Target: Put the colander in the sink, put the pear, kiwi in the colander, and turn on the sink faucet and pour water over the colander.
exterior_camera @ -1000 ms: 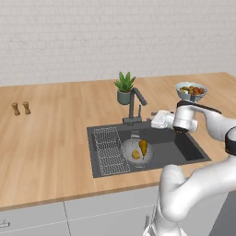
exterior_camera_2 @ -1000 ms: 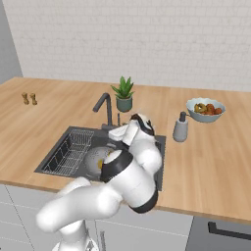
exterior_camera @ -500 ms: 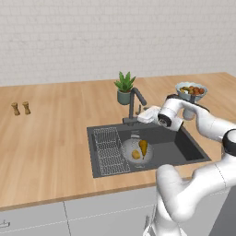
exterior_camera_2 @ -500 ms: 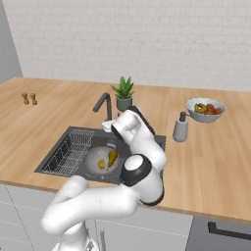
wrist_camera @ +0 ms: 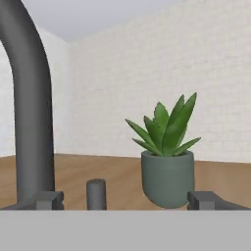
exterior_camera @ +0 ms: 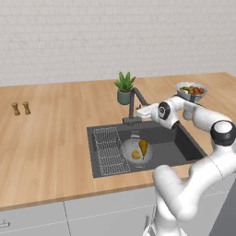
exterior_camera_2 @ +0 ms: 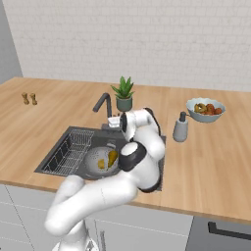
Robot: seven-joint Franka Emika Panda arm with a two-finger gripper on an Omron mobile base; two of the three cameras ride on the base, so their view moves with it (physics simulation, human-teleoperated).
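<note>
The grey holed colander sits in the dark sink, beside the wire rack. The golden-brown pear and the yellowish kiwi lie inside the colander. My gripper hovers above the sink's back edge, just right of the sink faucet, and it is open with nothing held. In the hand view the faucet pipe rises at the left and its small lever stands between my open fingertips. No water shows at the spout.
A potted succulent stands right behind the faucet. On the counter to the right are a soap dispenser and a bowl of mixed fruit. Two small shakers stand far left.
The arm has swung left from over the sink's right side to the faucet. The gripper stayed open. Colander and fruit have not moved.
</note>
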